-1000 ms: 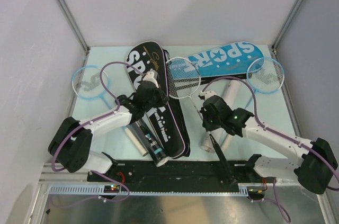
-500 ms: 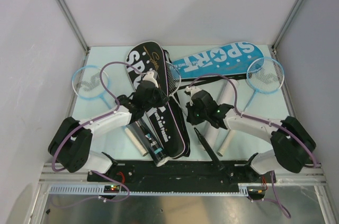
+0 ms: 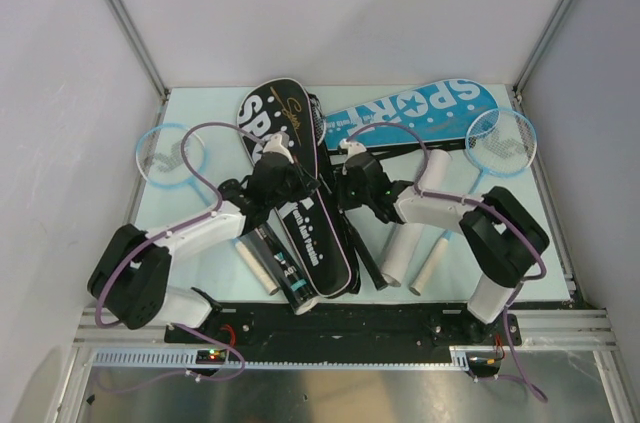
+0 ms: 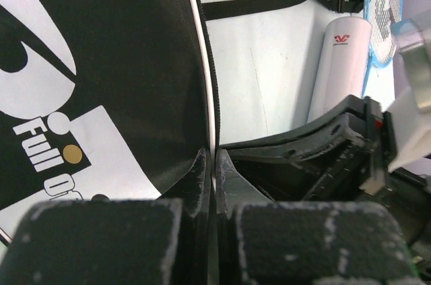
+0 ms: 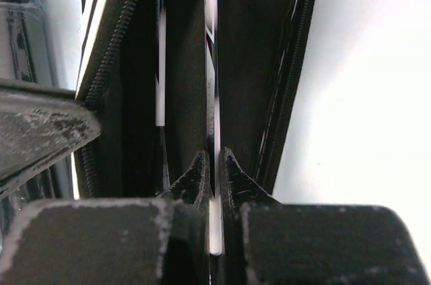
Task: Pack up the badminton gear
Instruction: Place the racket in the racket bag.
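The racket (image 3: 368, 263) being packed lies with its long axis running near to far. Its black handle trails back behind the right gripper (image 5: 214, 158) toward the arm bases, and its head points on past the fingers toward the wide end of the black cover (image 3: 268, 113). We see that gripper's fingers pressed together on the thin pale shaft, with the cover's open zip (image 5: 114, 49) just to their left. The left gripper (image 4: 210, 162), also pressed together, pinches the cover's white-piped edge just to the right gripper's left. We judge that the coming move turns on this line-up. The racket lies roughly parallel to the cover and just beside its open side, so it must slide sideways under the held edge, and the right arm, already gripping it, is the one placed to do that. We cannot tell how much of the head is inside. The blue cover (image 3: 420, 111) lies flat beyond both grippers, its contents hidden. A light-blue racket (image 3: 170, 155) sits well off to the left gripper's left, and a second light-blue racket (image 3: 500, 141) well off to the right gripper's right. White tubes (image 3: 405, 243) lie just behind the right gripper and a black tube (image 3: 290, 281) behind the left. We cannot see inside them.
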`<state>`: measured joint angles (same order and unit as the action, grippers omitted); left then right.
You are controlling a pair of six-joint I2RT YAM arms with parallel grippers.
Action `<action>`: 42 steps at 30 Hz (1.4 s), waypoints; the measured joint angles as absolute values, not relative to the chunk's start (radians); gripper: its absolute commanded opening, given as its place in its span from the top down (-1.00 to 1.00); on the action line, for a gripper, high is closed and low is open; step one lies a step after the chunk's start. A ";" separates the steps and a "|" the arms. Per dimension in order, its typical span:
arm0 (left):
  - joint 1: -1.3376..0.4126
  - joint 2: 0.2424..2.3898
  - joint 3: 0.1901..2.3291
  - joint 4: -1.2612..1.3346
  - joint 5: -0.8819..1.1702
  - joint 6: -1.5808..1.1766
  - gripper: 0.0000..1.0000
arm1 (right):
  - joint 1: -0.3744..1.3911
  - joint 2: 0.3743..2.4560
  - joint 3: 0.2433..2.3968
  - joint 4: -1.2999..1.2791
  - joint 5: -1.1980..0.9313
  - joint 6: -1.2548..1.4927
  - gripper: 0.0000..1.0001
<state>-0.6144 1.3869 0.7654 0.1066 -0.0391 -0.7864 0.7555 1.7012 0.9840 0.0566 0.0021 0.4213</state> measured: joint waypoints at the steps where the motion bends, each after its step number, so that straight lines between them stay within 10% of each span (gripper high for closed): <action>1: -0.612 1.384 0.760 0.111 -0.039 -0.795 1.00 | 0.756 1.714 0.987 0.072 0.004 0.429 1.00; 10: -0.605 1.372 0.747 0.148 -0.011 -0.857 1.00 | 0.773 1.816 1.020 0.193 0.066 0.490 0.93; 21: -0.588 1.372 0.730 0.164 0.006 -0.872 1.00 | 0.761 1.820 1.041 0.168 0.028 0.515 -0.13; 42: -0.566 1.372 0.719 0.167 0.010 -0.854 1.00 | 0.643 1.520 0.856 -0.263 -0.436 0.364 -0.16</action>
